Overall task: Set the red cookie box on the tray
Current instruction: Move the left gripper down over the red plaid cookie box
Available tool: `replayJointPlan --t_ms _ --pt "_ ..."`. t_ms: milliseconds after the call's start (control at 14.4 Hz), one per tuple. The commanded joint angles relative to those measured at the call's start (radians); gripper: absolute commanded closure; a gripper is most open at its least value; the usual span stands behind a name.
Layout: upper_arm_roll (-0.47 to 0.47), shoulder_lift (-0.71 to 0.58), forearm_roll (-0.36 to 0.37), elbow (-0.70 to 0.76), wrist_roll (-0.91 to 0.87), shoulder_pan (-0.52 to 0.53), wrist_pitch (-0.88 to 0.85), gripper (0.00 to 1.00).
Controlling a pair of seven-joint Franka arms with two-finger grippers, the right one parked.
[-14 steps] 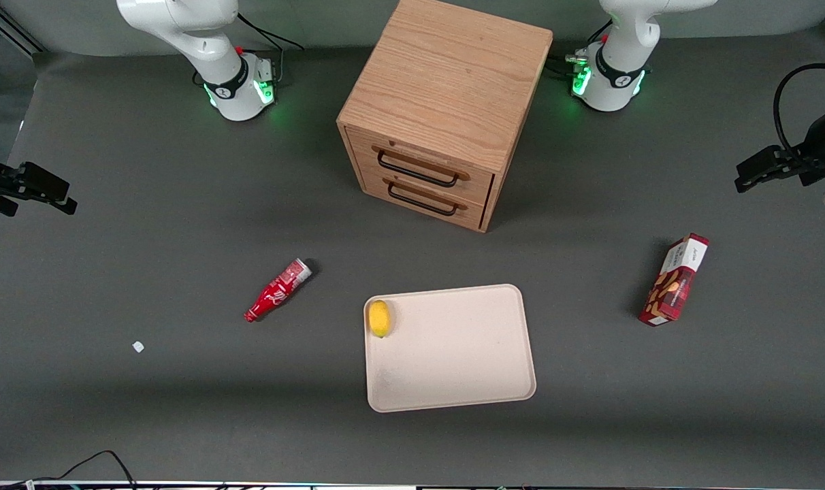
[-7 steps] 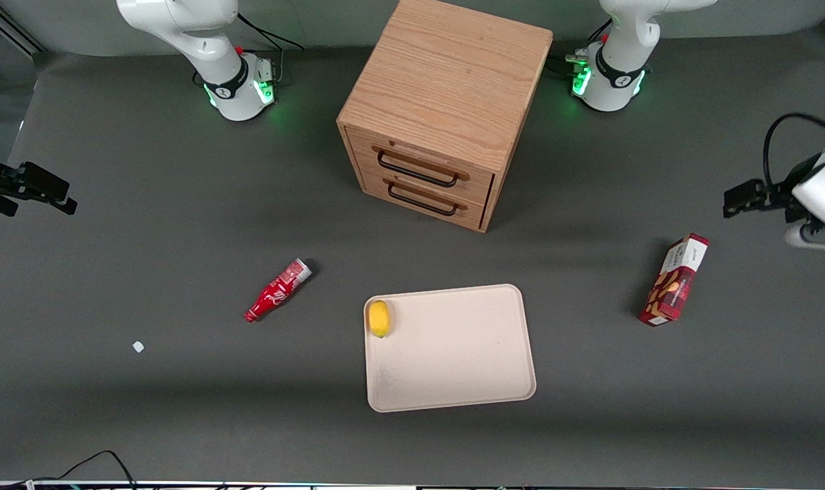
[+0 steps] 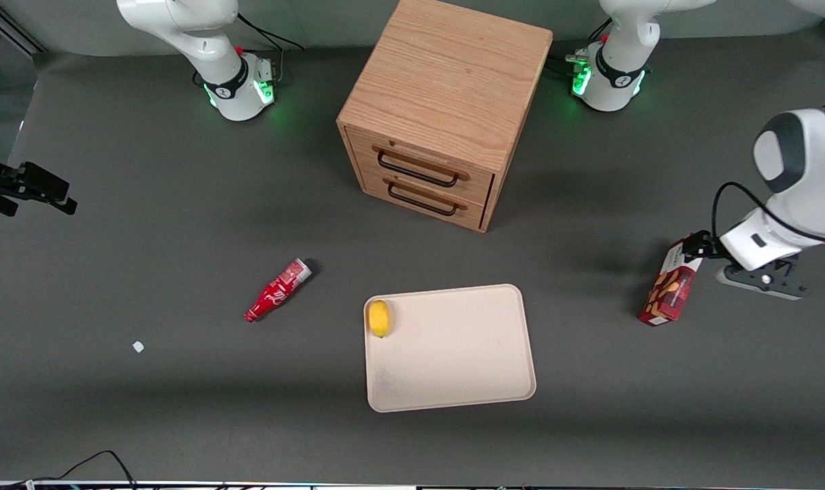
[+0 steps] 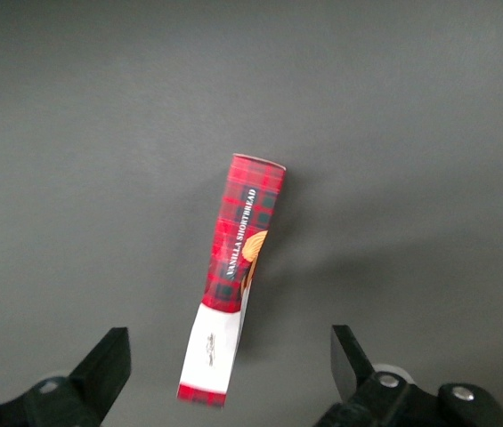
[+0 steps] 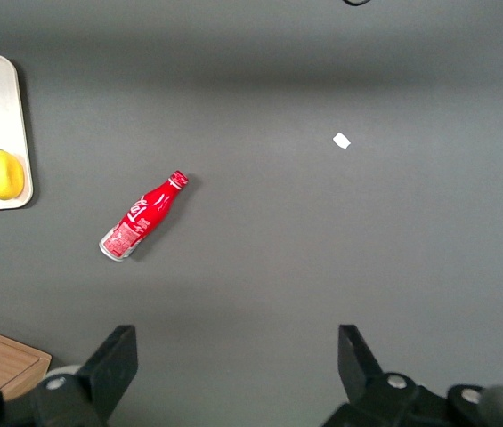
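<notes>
Tool position: your tool (image 4: 226, 365) hangs above the white-panel end of the red cookie box (image 3: 674, 284), with the box's length running away from it.
Tool state: you have the fingers (image 4: 109, 363) spread wide with nothing between them; the box's narrow edge fits in that gap with room on both sides.
Why there: judged from the task, you are lined up to come down astride the box for the pick.
Box location: it rests on the desk (image 3: 181, 224), directly under the tool, well apart from the tray (image 3: 453, 381).
Box pose: it appears to stand on a long narrow edge, so you would close across its thin width.
Box look: slim, dark-red tartan, one white end, tan cookie pictures, "Vanilla Shortbread" on the edge.
Tray: a yellow lemon (image 3: 380, 318) sits near one corner; most of it is bare.
</notes>
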Motion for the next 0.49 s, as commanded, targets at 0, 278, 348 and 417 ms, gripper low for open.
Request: replayJointPlan --t_ms 0,278,348,417 --pt "-0.002 0.013 0.011 -0.077 0.086 0.003 0.093 0.00" --pt "0.002 0.088 0.011 -0.146 0.184 0.006 0.281 0.00" --pt "0.002 0.111 0.011 -0.148 0.184 0.010 0.315 0.00" --pt "0.002 0.131 0.011 -0.152 0.184 0.010 0.349 0.00"
